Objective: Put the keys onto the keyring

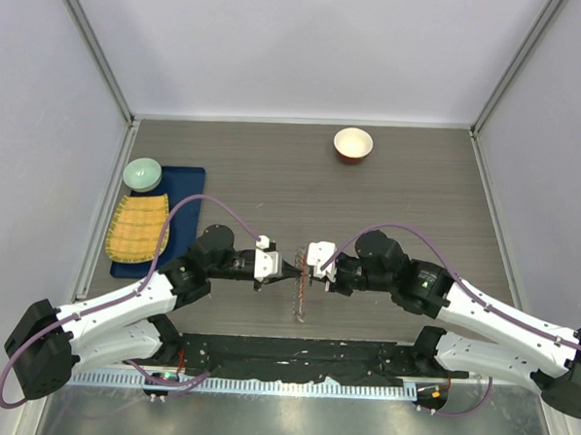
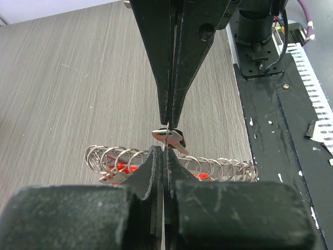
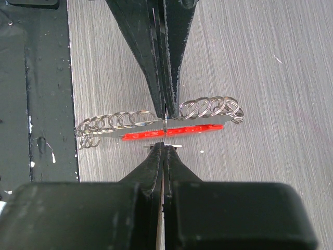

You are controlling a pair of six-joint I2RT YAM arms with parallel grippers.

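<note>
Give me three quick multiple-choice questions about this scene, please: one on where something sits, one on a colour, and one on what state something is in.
1. The red-rimmed white bowl stands:
A. on the far side, slightly right of centre
B. in the near left corner
C. dead centre

2. The keyring's bar, beside its chain of silvery rings, is:
A. blue
B. red
C. yellow

3. The left claw and right claw are:
A. both wide open
B. both shut
C. one open, one shut

Answers:
1 A, the top view shows it near the far edge.
2 B, it shows bright red in the right wrist view.
3 B, each claw's fingers press together without a gap.
</note>
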